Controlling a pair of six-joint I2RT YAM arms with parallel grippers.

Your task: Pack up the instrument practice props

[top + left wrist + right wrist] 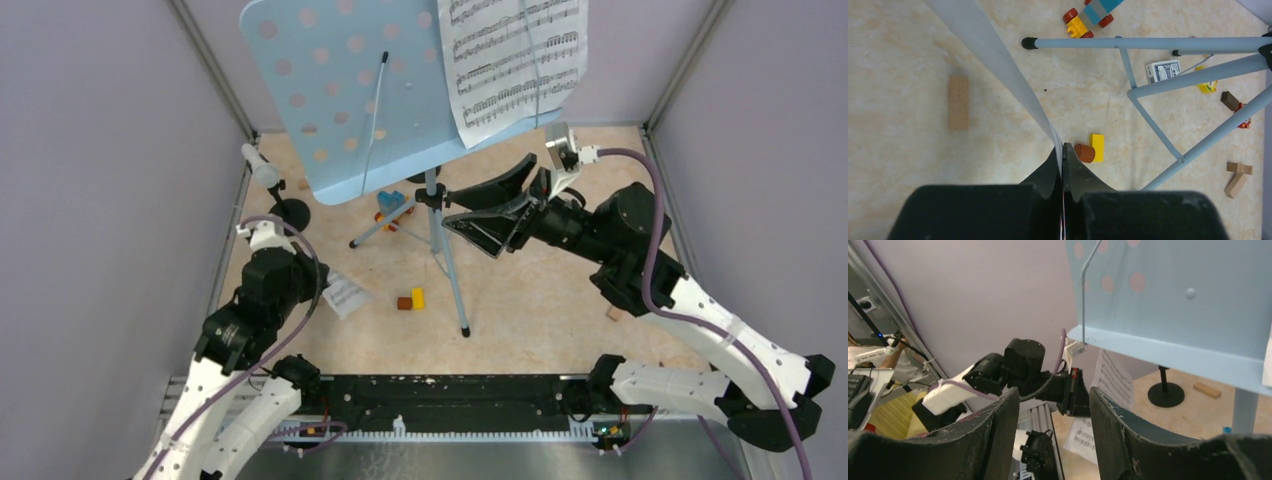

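Our left gripper (1061,148) has its jaws pressed together on the edge of a sheet-music page (998,65), which runs up and away from the tips. Our right gripper (1054,392) stands with its jaws apart. The blue music rack (1173,300) sits just above them, carrying a second page (515,60).
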